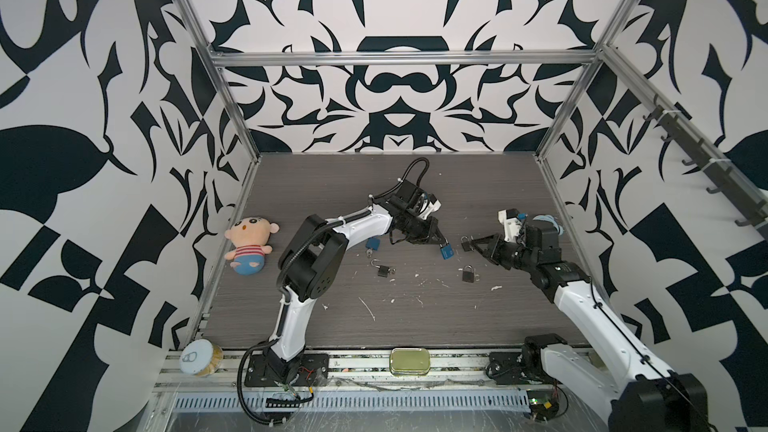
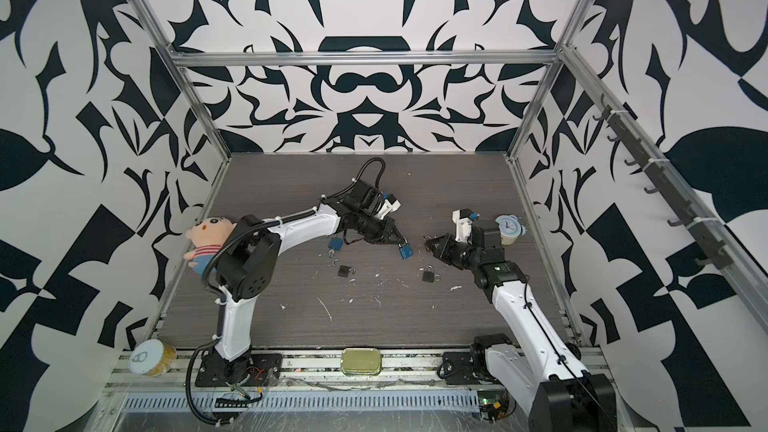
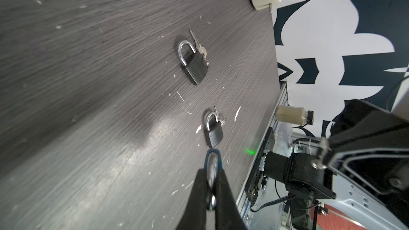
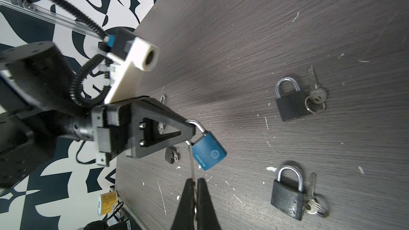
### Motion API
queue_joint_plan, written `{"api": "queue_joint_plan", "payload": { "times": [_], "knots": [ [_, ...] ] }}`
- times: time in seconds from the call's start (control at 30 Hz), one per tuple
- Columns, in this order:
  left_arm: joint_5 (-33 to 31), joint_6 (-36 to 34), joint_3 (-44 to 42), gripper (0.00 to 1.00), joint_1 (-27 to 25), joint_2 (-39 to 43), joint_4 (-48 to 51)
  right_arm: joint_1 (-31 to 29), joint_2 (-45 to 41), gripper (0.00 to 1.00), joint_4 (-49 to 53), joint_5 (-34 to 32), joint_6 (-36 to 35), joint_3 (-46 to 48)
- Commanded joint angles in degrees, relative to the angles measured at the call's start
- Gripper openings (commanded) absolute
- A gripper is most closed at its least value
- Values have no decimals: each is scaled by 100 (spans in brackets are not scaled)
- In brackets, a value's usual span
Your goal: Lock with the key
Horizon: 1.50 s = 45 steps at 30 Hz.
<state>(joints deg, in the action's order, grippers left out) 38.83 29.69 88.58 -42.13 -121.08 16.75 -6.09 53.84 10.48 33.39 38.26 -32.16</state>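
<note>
While my left gripper (image 4: 191, 129) clamps the blue padlock (image 4: 209, 154), my right gripper (image 4: 195, 182) pinches the key (image 4: 192, 163). I see the gold tin (image 1: 409, 361) closed.

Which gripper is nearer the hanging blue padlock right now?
Left. The left gripper grips the blue padlock by its shackle; the right gripper, shut on a key, sits a short way off, facing it.

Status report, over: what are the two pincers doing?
Left pincer shut on blue metal padlock by its shackle. Right pincer shut on thin silver key, not yet inserted. Three black padlocks on table, out of the way.
</note>
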Motion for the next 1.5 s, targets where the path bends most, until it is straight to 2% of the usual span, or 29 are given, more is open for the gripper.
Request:
{"api": "queue_joint_plan", "payload": {
  "times": [0.0,0.2,0.5,0.63,0.8,0.9,1.07,1.47],
  "knots": [
    [378,-388,509,0,-20,-376,518,13,44,0,-146,-78,-231,-2],
    [413,-565,1065,0,-14,-962,887,13,234,0,-214,-54,-307,7],
    [347,-628,1047,0,29,-1170,946,6,777,0,-616,-36,-361,70],
    [328,-543,1074,15,77,-1252,878,-14,1018,0,-669,-252,-501,74],
    [201,-402,915,26,144,-1168,644,-117,1260,0,-732,-444,-592,35],
    [-2,-150,602,31,258,-973,282,-243,1347,0,-737,-671,-658,-13],
    [2,267,-87,34,479,-430,-594,-527,1485,0,-731,-1130,-777,-119],
    [-487,436,-1650,36,570,1794,-1657,-929,2503,0,-1346,-1577,-772,-298]
  ]
}}
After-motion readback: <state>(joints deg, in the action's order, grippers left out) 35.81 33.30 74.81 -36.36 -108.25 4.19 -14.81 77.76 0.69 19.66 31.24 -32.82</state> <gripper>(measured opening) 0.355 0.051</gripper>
